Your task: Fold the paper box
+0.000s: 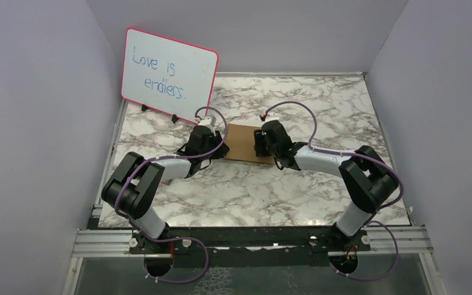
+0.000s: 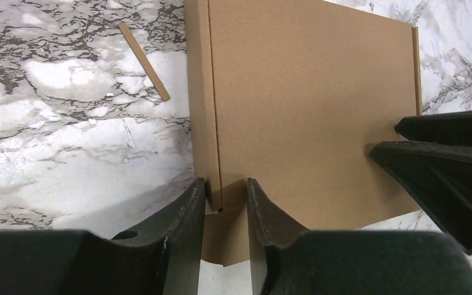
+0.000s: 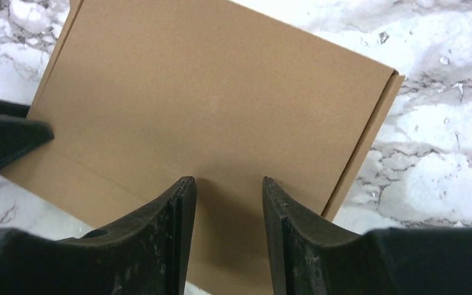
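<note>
1. At the middle of the table (image 1: 319,184), a little nearer the far edge than the near one: the paper box (image 1: 243,142), plain brown, shallow and rectangular, lying flat on the marble with its broad face up.
2. Flanked at both ends by the arms. Left gripper (image 2: 226,206) at the box's left end, right gripper (image 3: 228,212) at its right end, the two facing each other across the cardboard.
3. Left gripper: released, jaws partly apart and straddling a narrow creased border along one box edge. One finger (image 2: 187,215) close against the border's outer face, the other inside it with a gap of bare cardboard showing. Not clamped on anything.
4. Below that border, between the same fingers, a small brown flap poking out past the box's corner.
5. Right gripper: released too, jaws apart, tips low over the flat top close to the box's edge. Nothing between them. Cannot tell whether the tips touch the cardboard.
6. Seen from the right wrist, a low side wall along the box's right-hand edge.
7. On the bare marble just beside the box and apart from it: a loose cardboard sliver (image 2: 144,61), thin, lying at a slant.
8. Toward the far left corner of the table: a pink-framed whiteboard (image 1: 169,74), propped upright, hand-lettered "Love is endless."
</note>
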`<control>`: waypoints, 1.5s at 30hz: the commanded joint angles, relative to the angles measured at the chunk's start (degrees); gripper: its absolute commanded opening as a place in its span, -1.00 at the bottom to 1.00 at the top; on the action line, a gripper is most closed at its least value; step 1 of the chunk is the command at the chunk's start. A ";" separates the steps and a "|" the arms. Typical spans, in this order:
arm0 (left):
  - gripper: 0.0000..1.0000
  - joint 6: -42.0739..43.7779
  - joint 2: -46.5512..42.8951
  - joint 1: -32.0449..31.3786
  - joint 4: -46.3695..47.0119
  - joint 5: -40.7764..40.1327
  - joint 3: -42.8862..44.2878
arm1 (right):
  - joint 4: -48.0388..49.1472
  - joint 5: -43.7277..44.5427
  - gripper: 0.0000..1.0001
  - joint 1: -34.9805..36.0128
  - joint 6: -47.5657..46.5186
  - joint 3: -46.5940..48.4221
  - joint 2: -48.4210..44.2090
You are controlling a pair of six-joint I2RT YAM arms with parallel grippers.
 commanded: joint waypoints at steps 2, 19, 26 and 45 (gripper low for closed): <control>-0.45 1.32 1.07 0.38 -5.58 -2.73 -3.33 | -1.66 -5.15 -0.04 -2.19 1.29 -3.75 -6.47; -0.48 1.44 1.16 0.39 -5.37 -1.04 -3.86 | 6.30 -18.50 -0.18 -10.72 7.87 -14.58 -9.00; -0.57 1.35 2.29 0.38 -4.49 -0.50 -5.22 | 7.81 -21.03 -0.45 -10.73 10.18 -16.86 -3.39; -0.61 -0.93 -14.28 -0.25 -8.60 -3.42 -12.46 | -3.63 -22.53 -0.41 -7.10 7.03 -17.20 -15.53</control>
